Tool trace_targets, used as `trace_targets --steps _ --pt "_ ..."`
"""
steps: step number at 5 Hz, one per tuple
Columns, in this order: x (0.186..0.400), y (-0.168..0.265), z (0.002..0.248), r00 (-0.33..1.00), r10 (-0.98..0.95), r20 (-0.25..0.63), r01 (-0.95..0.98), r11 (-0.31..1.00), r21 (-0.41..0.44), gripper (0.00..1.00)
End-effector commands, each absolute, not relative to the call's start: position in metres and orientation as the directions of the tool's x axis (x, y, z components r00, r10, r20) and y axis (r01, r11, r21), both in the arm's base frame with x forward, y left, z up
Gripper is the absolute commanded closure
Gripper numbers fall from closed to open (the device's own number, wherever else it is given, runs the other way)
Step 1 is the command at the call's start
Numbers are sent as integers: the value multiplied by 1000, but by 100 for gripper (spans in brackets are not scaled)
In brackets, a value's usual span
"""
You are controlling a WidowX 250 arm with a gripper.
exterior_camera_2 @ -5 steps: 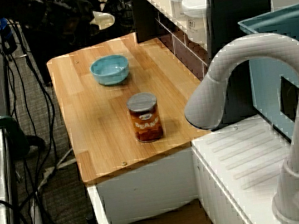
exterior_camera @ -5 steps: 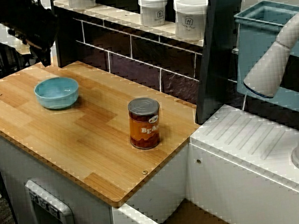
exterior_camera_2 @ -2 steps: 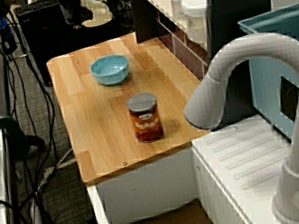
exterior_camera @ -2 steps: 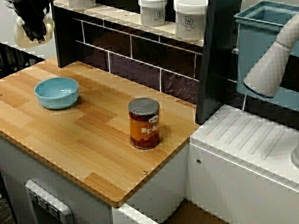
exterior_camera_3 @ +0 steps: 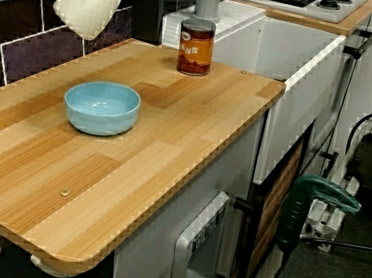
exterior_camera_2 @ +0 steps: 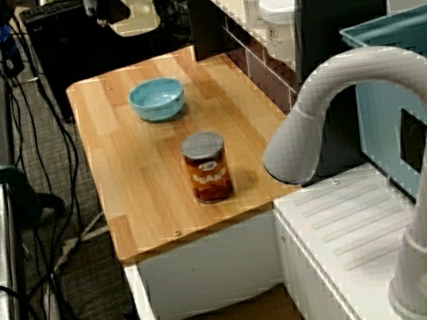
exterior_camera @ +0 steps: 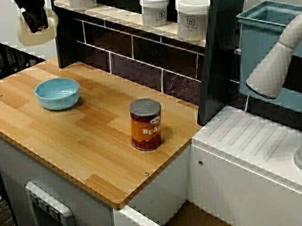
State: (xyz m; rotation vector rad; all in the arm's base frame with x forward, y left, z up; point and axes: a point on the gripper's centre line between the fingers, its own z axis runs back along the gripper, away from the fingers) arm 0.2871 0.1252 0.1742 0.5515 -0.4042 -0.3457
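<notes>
Wood-grain planks top the bench (exterior_camera: 89,147), which runs along a wall of dark tiles under a shelf (exterior_camera: 124,19) carrying white lidded jars (exterior_camera: 193,16). In the view from the front, a white draining board (exterior_camera: 252,139) and a grey tap (exterior_camera: 281,60) adjoin it at 3 o'clock, with a teal tub (exterior_camera: 273,33) behind them. In that view the hand (exterior_camera: 36,23) hangs at 11 o'clock, off the bench's far corner and above its level, a dark shape whose fingers are hard to make out. It is clenched on the top of a pale cream object (exterior_camera: 36,37), which dangles beneath it clear of the wood. What that object is cannot be told: it looks rounded from the front, and long and tapered in the view along the bench. A light blue bowl (exterior_camera: 57,93) sits upright on the bench nearest the hand, at about 5 o'clock from it and well below. An orange-brown can (exterior_camera: 146,125) with a grey lid stands upright well apart from the bowl, at 4 o'clock from it, near the bench's end by the draining board. Bowl and can touch nothing but the wood. Cables (exterior_camera_2: 60,163) trail beside the bench at 9 o'clock in the view over the tap.
</notes>
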Motion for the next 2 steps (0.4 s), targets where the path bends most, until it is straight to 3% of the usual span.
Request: trace_targets --steps 1,2 --pt "303 120 192 881 -414 229 323 880 348 100" --pt "305 118 198 885 -408 226 347 900 264 100"
